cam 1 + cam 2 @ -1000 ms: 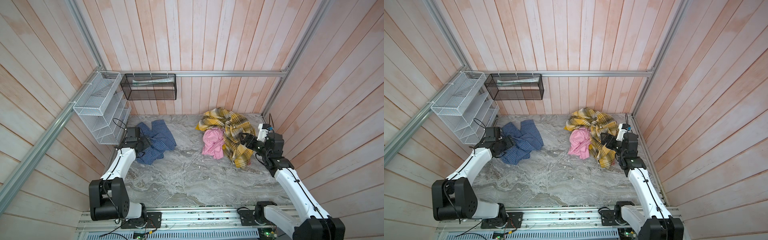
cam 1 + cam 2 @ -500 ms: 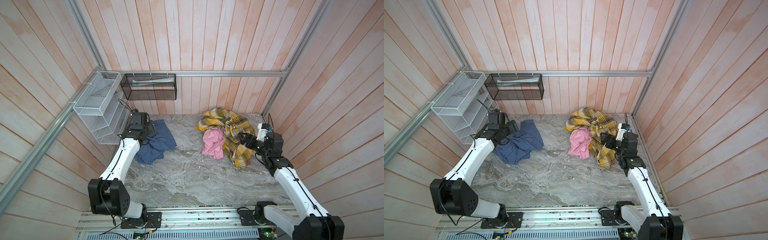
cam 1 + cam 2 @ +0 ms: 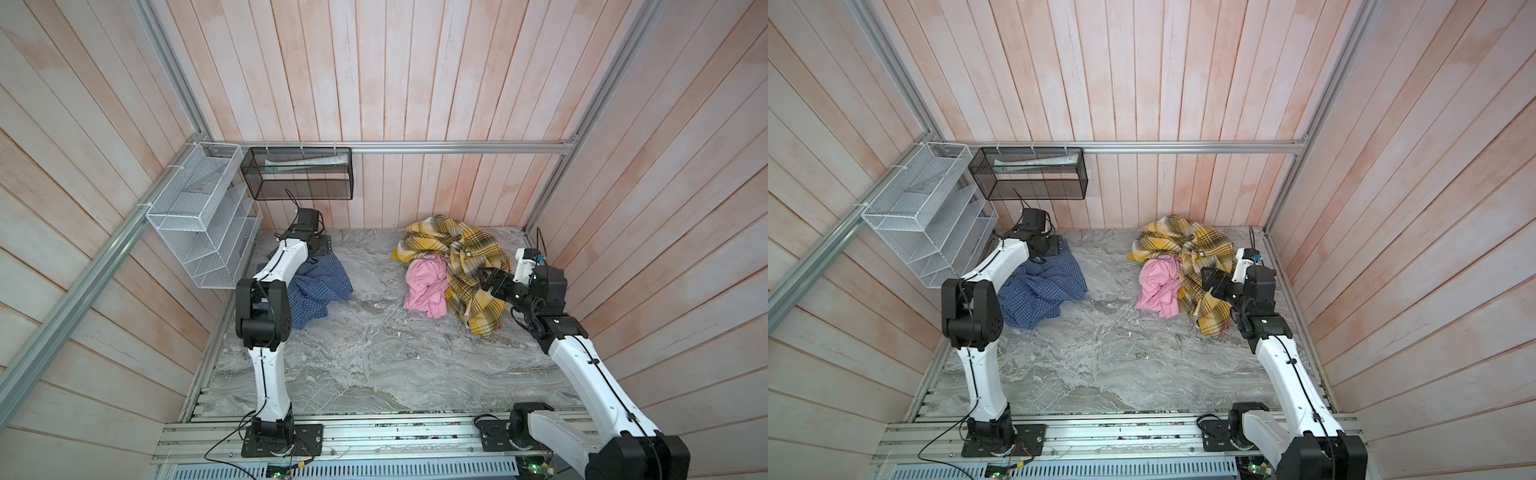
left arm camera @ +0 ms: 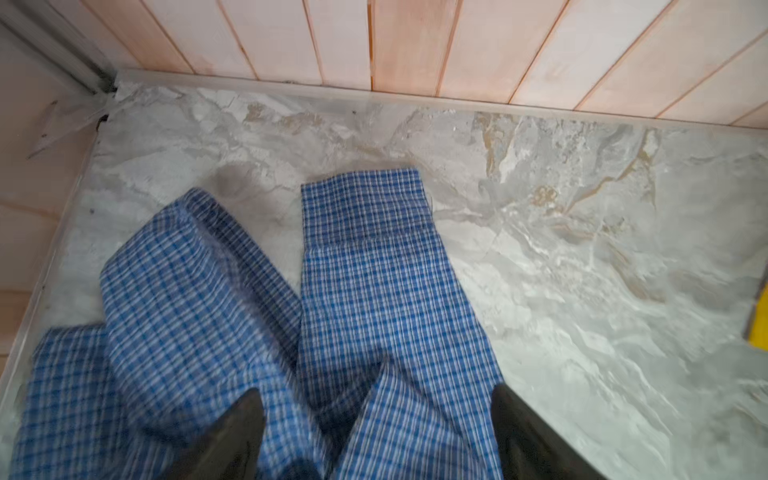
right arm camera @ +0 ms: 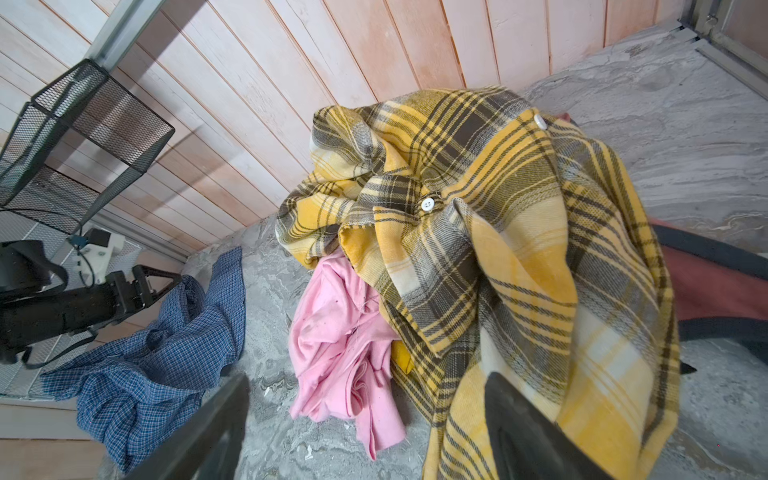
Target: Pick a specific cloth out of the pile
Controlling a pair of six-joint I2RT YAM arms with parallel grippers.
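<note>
The cloth, a blue small-check shirt, lies crumpled on the left of the marble table, apart from the pile. My left gripper hovers open over the shirt's far end, its sleeves spread below the fingers without being gripped. The pile sits at the right: a yellow plaid cloth draped over a pink cloth, with a faded red cloth peeking out behind. My right gripper stands open beside the plaid, clear of its fabric.
A white wire rack hangs on the left wall, and a black mesh basket on the back wall just above the left gripper. Wooden walls close in on three sides. Bare marble stretches between the shirt and the pile.
My left arm has swung from the shirt's near left edge to its far end by the back wall. The shirt has not moved. The right arm stays still.
</note>
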